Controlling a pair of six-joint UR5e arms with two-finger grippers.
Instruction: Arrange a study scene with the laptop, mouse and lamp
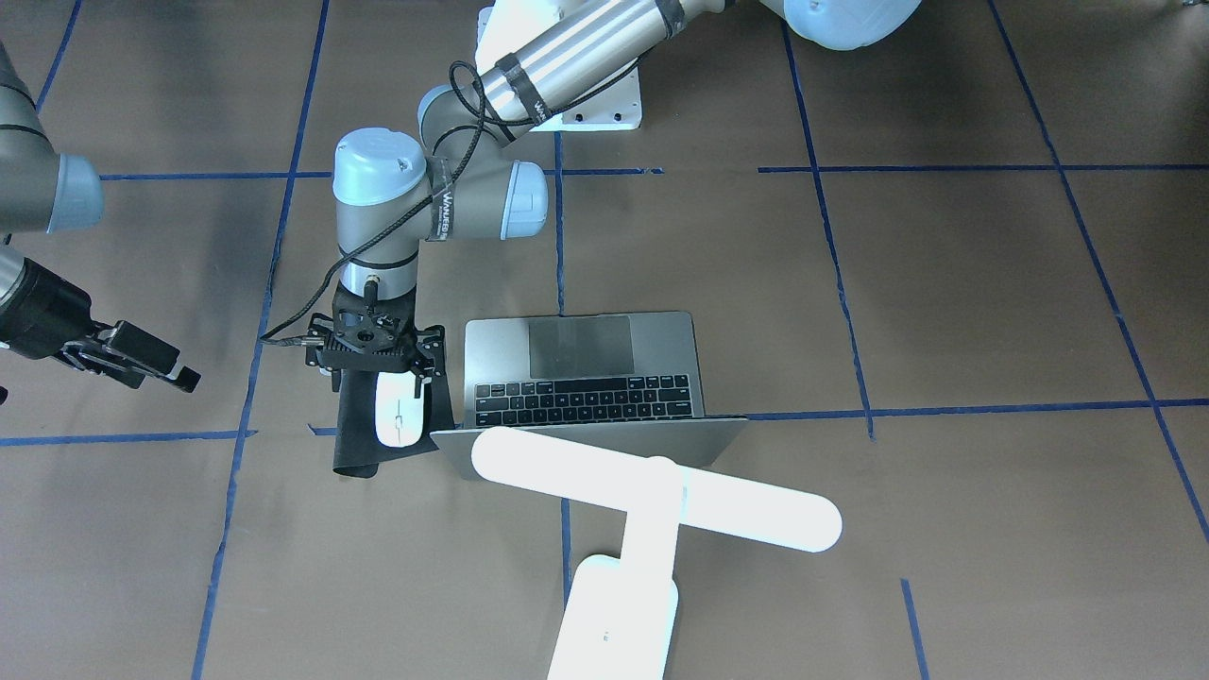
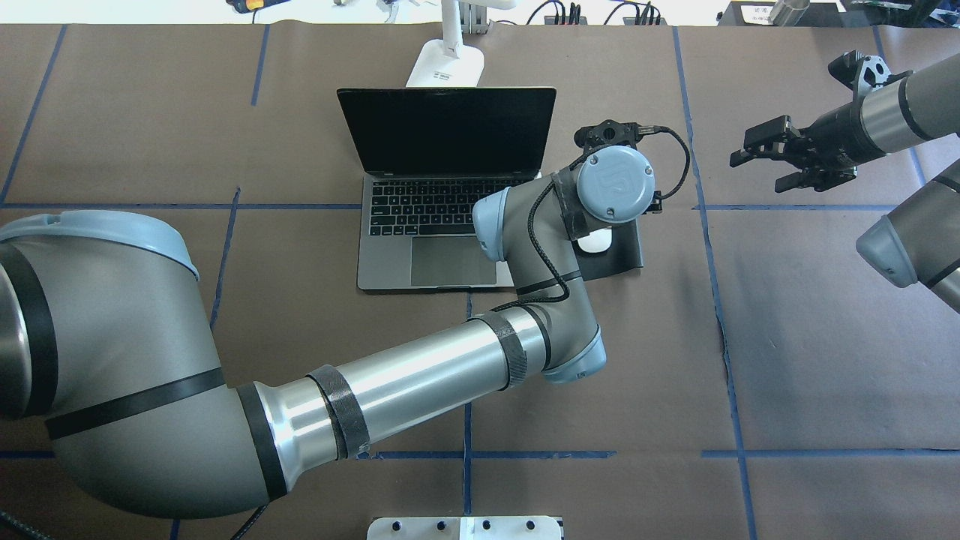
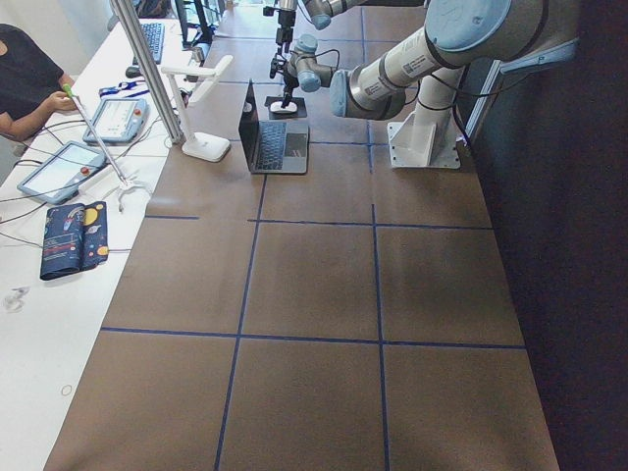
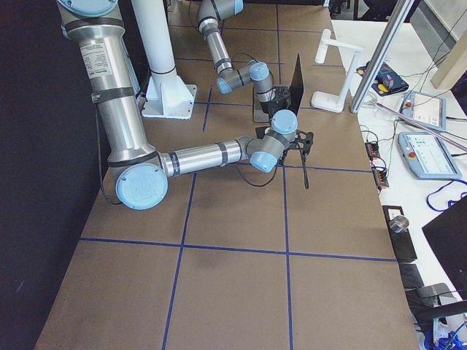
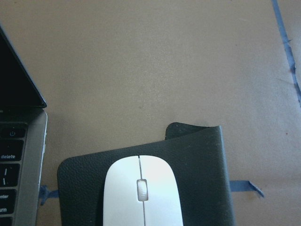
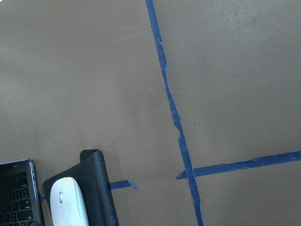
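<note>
Taking 12 o'clock as straight ahead of me across the bench (image 1: pixel 945 302), I am reaching my left arm across to the 3 o'clock side of the laptop (image 2: pixel 450 142) and hovering my left hand (image 1: pixel 376 364) directly above the near end of the mouse (image 1: pixel 399 411). The wrist body is covering the fingers from above and the left wrist camera is showing none of them, but this hand is open, though I cannot tell whether it is touching the mouse. The mouse is lying flat on a black mouse pad (image 1: pixel 354 425), its long axis running from 6 to 12 o'clock. The pad is sitting just beside the laptop's 3 o'clock edge, and its far corner at about 1 o'clock is curling upward. The laptop is standing open, its dark screen facing me and its keyboard and trackpad lying flat on the bench. The lamp (image 1: pixel 661 491) is standing at 12 o'clock of the laptop, just behind the lid, with its base on the bench and its long bar head raised up behind the lid. I am holding my right hand (image 2: pixel 757 154) above the bench at about 2 o'clock of the mouse, well apart from it, with its fingers spread and grasping nothing. Blue tape lines (image 1: pixel 945 411) are crossing the brown bench surface.
</note>
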